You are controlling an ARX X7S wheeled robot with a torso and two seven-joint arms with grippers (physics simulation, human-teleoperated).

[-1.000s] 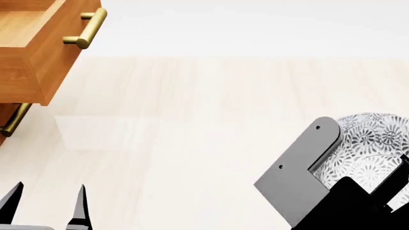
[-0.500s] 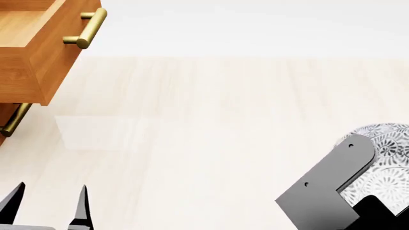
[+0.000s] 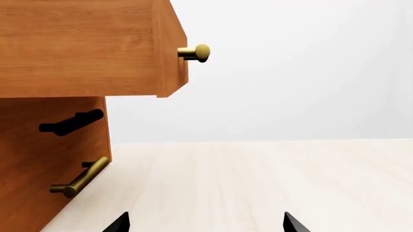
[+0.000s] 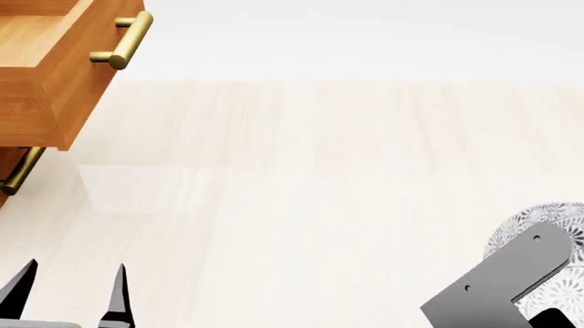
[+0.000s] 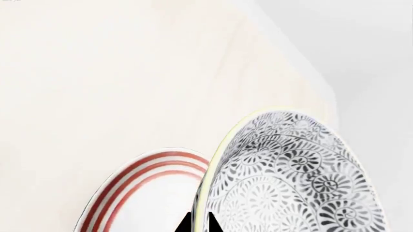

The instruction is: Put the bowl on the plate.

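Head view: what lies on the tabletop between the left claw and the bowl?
Nothing: bare pale tabletop runs from the left claw to the bowl.

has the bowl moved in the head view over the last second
Yes. The bowl has slid down and rightward toward the frame corner, away from the fixed drawer.

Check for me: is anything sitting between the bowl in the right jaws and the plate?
Nothing visible. In the right wrist view the bowl, pinched at its rim by the right gripper, hangs right beside the plate; the part of the plate that shows is bare, and only tabletop lies around it.
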